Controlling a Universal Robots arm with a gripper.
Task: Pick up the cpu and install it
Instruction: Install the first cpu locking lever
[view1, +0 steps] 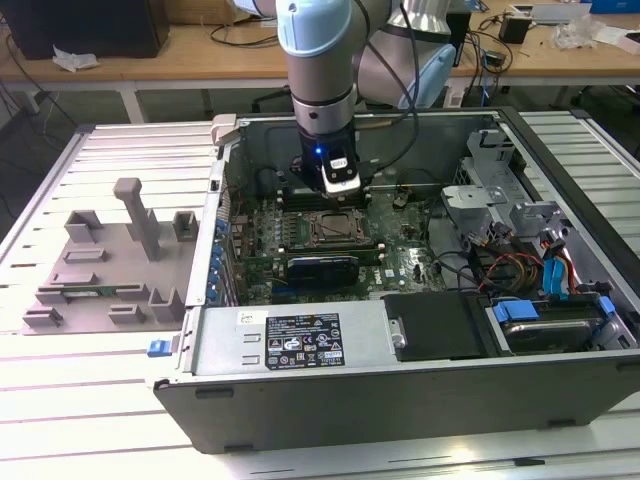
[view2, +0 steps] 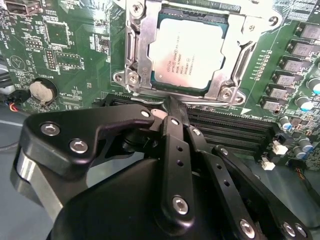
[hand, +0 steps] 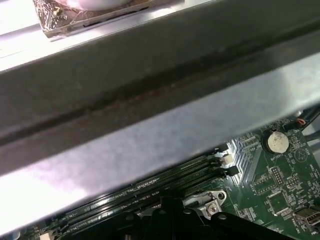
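While seated, cpu (view2: 192, 52) (socket-framed)

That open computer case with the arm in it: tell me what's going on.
A single robot arm reaches down into the open computer case, its hand just above the motherboard. The cpu lies flat in the metal-framed socket, beside the hand's tips. The hand holds nothing. A grey parts tray sits on the exterior view's left.

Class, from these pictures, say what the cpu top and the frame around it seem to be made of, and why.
The cpu: top looks like brushed, matte silver metal, pale with a soft sheen. The socket frame: apparently bare steel, shinier, with bright glints and screw heads at its corners.
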